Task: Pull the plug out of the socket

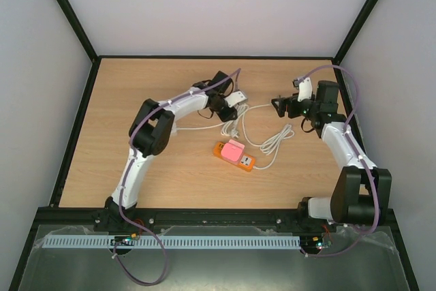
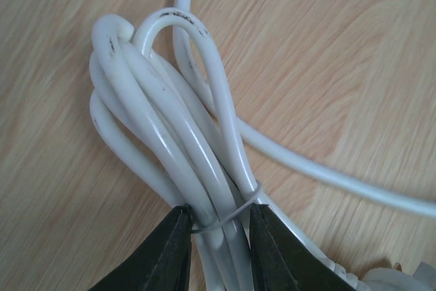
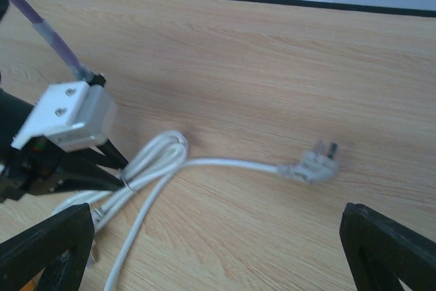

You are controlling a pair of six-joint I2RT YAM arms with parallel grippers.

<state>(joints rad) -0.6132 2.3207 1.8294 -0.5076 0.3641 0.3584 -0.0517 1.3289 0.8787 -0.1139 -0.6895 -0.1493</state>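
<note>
- Now the left gripper (image 2: 219,221) is clamped on the tied white cable bundle (image 2: 170,134), right at its tie, probably to steady the cord.
- At its 3 o'clock, the right gripper (image 1: 277,105) hangs with jaws spread wide, holding nothing.
- The pink plug (image 1: 233,148) sits on the orange socket strip (image 1: 246,162), at 6 o'clock from the left gripper; I'd say it's not yet pulled.
- A white plug (image 3: 310,165) lies loose, prongs bare.

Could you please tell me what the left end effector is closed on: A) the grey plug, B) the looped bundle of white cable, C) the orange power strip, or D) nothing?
B: the left wrist view shows the left end effector pinching the looped bundle of white cable at its thin tie.
</note>
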